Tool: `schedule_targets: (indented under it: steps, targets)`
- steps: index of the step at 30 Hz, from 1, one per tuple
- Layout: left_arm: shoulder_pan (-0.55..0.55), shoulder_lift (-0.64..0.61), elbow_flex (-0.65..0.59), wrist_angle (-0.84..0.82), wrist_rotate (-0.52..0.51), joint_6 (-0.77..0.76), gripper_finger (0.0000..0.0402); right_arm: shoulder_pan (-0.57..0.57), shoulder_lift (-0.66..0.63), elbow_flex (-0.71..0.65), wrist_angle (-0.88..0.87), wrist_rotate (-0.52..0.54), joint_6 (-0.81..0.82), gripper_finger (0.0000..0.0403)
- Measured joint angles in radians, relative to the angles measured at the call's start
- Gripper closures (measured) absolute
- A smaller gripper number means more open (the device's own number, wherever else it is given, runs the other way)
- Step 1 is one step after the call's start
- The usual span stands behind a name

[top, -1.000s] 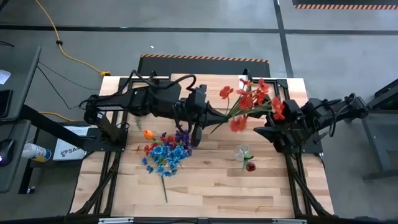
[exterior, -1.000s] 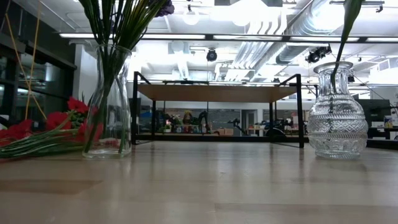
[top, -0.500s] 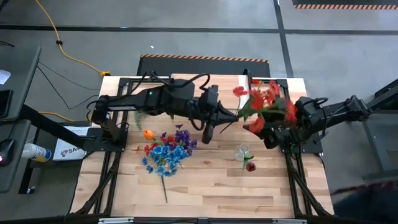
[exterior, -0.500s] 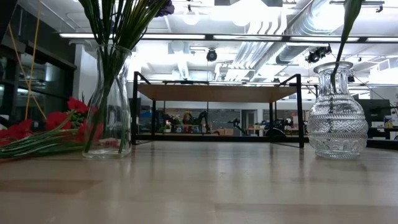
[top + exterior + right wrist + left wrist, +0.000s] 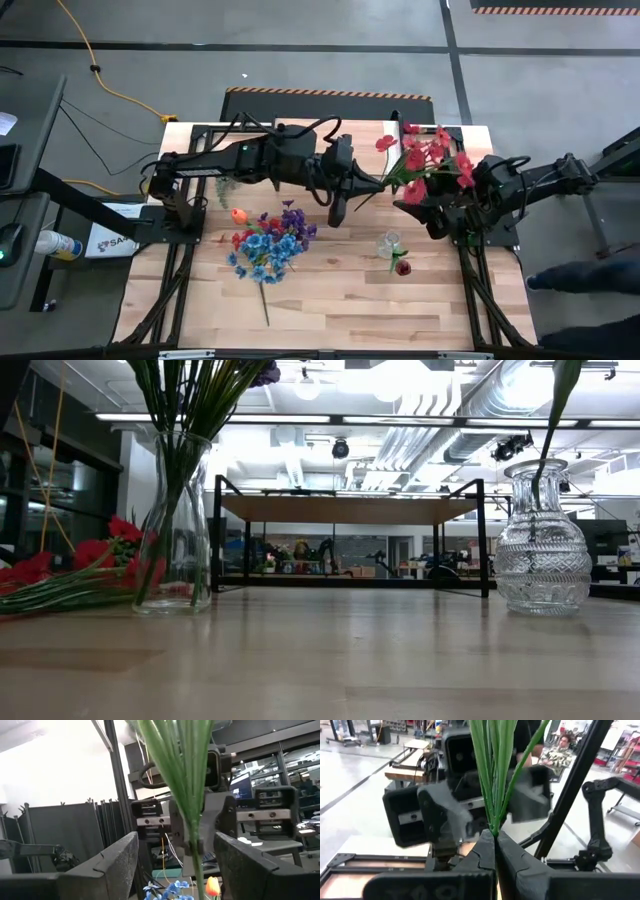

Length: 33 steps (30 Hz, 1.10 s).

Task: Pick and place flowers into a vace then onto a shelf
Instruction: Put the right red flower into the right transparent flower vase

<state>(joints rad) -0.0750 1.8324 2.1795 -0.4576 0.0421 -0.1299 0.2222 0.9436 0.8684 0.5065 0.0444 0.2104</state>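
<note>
The left gripper [image 5: 352, 188] is closed on the stems of the red flowers [image 5: 425, 160] and holds them in the air over the back of the table [image 5: 330, 300], blooms toward the right arm. The right gripper [image 5: 418, 205] waits with its jaws wide open, and the stems pass between its fingers [image 5: 112, 865] without touching, so I judge a handover is being prepared. Nearer the front, the blue and purple flowers [image 5: 268, 245] already stand in a tall glass vase [image 5: 175, 525]. A round glass vase [image 5: 540, 540] holds one stem. The shelf [image 5: 350, 510] stands at the back edge. Beyond is a bright workshop with white pipes on the ceiling.
</note>
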Motion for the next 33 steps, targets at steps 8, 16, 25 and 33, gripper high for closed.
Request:
schedule_targets:
  steps: [8,16,25,33]
  targets:
    - [0.005,0.035,-0.003,0.006,0.032,-0.009,0.037,0.0,0.0,0.0,0.0,0.004,-0.001,0.0153]
    - [0.005,0.046,-0.001,0.04,0.052,-0.017,0.037,0.0,0.0,0.0,0.0,0.013,-0.001,0.0153]
    - [0.005,0.046,-0.001,0.044,0.049,-0.025,0.037,0.0,0.0,0.0,-0.001,0.028,-0.001,0.0164]
    - [0.005,0.046,-0.001,0.044,0.045,-0.025,0.037,0.0,0.0,0.0,-0.008,0.052,-0.003,0.0256]
